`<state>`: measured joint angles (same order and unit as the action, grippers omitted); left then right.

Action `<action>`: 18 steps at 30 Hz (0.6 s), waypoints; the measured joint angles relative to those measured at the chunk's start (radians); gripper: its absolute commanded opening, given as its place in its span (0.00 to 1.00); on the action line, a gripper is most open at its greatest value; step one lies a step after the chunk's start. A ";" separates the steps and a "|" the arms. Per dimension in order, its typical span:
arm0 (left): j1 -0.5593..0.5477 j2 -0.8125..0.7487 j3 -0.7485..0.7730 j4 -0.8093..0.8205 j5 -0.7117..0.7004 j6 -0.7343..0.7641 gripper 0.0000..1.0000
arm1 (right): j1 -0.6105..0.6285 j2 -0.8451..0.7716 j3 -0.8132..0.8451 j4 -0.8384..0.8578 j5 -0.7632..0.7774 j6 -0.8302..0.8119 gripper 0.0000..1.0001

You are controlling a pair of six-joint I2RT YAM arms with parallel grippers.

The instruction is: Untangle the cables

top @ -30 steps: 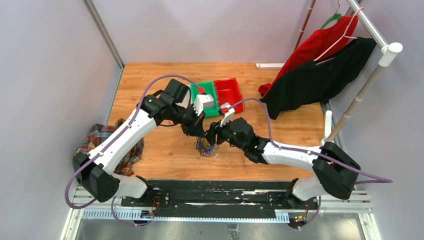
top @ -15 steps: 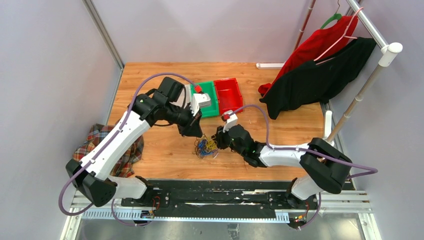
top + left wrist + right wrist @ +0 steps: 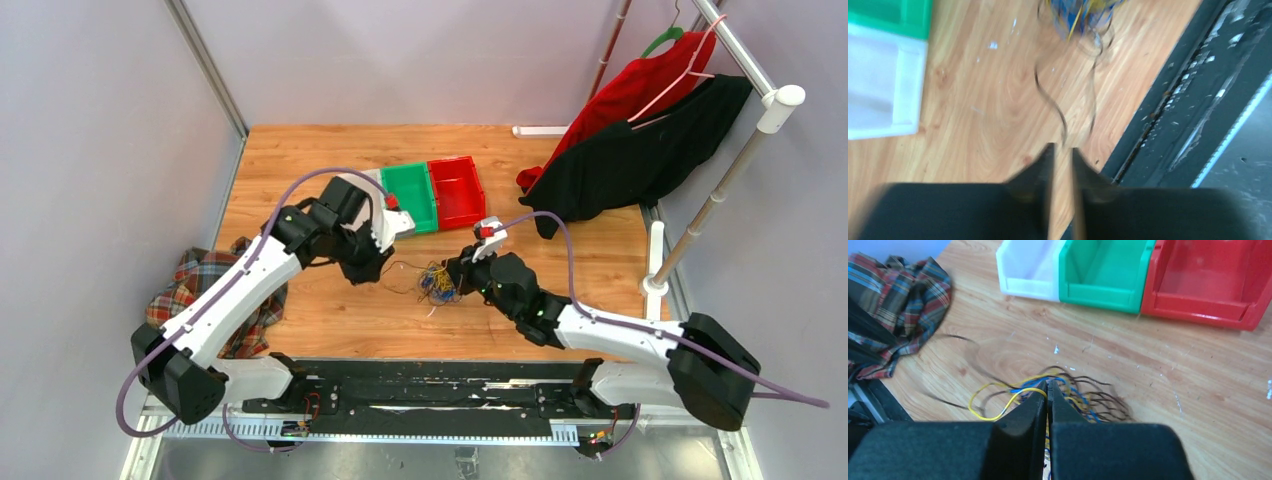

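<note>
Top: cables (image 3: 438, 284) are hanging over the table (image 3: 300, 160), between both arms.
Left wrist: left gripper (image 3: 1062, 150) is showing a narrow slit, with a dark strand running into it; grip unclear.
Right wrist: right gripper (image 3: 1048, 385) is pinching fully closed on the bunch's yellow and blue wires.

On my feed: left arm (image 3: 240, 290) and right arm (image 3: 610, 335) both have white link shells, black joint housings and chunky black bases. A purple harness (image 3: 300, 185) runs outside each one. Small red cap (image 3: 392, 202) on a white block at each wrist. Left gripper (image 3: 1063, 152) and right gripper (image 3: 1047, 390): matte black wedge fingers.
</note>
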<state>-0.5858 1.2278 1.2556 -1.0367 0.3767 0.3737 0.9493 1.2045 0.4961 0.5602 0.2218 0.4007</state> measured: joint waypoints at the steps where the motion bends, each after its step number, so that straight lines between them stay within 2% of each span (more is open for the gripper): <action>1: 0.000 0.002 -0.034 0.010 -0.029 0.010 0.52 | -0.001 -0.024 0.000 -0.011 -0.002 -0.003 0.01; 3: 0.000 0.009 -0.100 0.018 -0.074 0.017 0.75 | -0.003 -0.059 0.002 -0.029 -0.012 -0.010 0.01; 4: 0.000 0.015 -0.120 0.016 -0.082 0.012 0.83 | -0.003 -0.069 0.007 -0.043 -0.025 -0.012 0.01; 7: 0.000 0.024 -0.120 0.019 -0.063 0.002 0.99 | -0.003 -0.069 0.037 -0.086 -0.072 -0.017 0.01; 14: 0.000 0.024 0.048 0.048 0.089 -0.018 0.98 | -0.003 -0.035 0.121 -0.140 -0.184 -0.017 0.01; 18: -0.007 0.029 0.072 0.073 0.157 0.002 0.98 | -0.003 -0.012 0.153 -0.145 -0.232 -0.017 0.01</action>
<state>-0.5926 1.2564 1.3281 -0.9638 0.5335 0.3756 0.9466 1.1923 0.6495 0.4149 -0.0105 0.3840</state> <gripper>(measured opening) 0.992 0.009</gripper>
